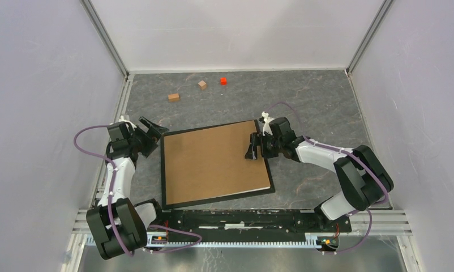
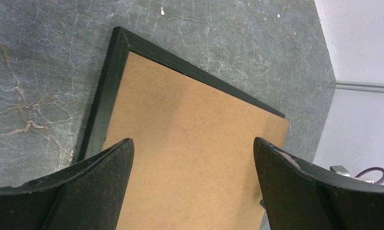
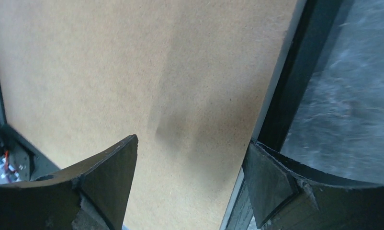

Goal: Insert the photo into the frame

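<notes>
The black frame lies flat on the grey table, slightly skewed. Inside it lies the photo, showing only a plain brown face; its picture side is hidden. My left gripper hovers open off the frame's far left corner. In the left wrist view the gripper has the frame edge and photo below it. My right gripper is open over the photo's right edge. In its wrist view the gripper has one finger above the photo and the other by the frame rail, with nothing gripped.
Two small wooden cubes and a red cube sit near the back wall. Pale walls close in the table on three sides. A black mounting rail runs along the near edge just below the frame.
</notes>
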You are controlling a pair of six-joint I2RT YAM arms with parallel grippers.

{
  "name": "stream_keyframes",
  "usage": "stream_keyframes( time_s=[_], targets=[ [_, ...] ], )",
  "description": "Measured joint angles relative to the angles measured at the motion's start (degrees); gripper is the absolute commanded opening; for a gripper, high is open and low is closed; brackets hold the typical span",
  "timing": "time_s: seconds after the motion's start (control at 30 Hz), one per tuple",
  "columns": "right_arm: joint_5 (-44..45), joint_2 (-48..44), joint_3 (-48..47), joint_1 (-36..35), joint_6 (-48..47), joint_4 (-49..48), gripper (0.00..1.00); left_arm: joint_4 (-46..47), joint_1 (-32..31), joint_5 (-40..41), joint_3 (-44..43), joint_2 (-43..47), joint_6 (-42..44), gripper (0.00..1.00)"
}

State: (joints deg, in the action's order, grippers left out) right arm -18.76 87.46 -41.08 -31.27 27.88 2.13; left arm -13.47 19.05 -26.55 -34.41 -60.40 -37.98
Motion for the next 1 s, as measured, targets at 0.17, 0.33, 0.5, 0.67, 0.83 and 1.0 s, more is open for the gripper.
stream_keyframes(
  time_s=[0.17, 0.33, 0.5, 0.67, 0.83, 1.0],
  targets=[
    [3.0, 0.0, -0.1, 2.8, -1.2, -1.0, 0.84, -0.3, -1.9, 1.3, -0.2, -2.5, 0.0, 1.0],
    [2.4, 0.0, -0.1, 5.9, -3.4, -1.1, 0.84, -1.9, -6.9, 7.0, -1.2, -2.2, -1.3, 1.0],
    [0.5, 1.6, -3.5, 6.6, -7.5, 3.3, 0.89, -2.3, -7.8, 13.2, 1.3, 0.7, -4.1, 1.0],
    [0.6, 1.8, -6.9, 6.6, -11.6, 8.8, 0.92, -1.2, -8.3, 14.5, 5.6, 0.6, -6.3, 1.0],
    [0.7, 1.7, -10.2, 6.4, -14.3, 12.3, 0.92, 0.4, -8.9, 14.2, 5.9, -1.3, -6.7, 1.0],
    [-2.0, 1.6, -10.6, 5.5, -14.7, 12.5, 0.92, 2.4, -9.7, 13.7, 6.0, -1.8, -6.8, 1.0]
  ],
)
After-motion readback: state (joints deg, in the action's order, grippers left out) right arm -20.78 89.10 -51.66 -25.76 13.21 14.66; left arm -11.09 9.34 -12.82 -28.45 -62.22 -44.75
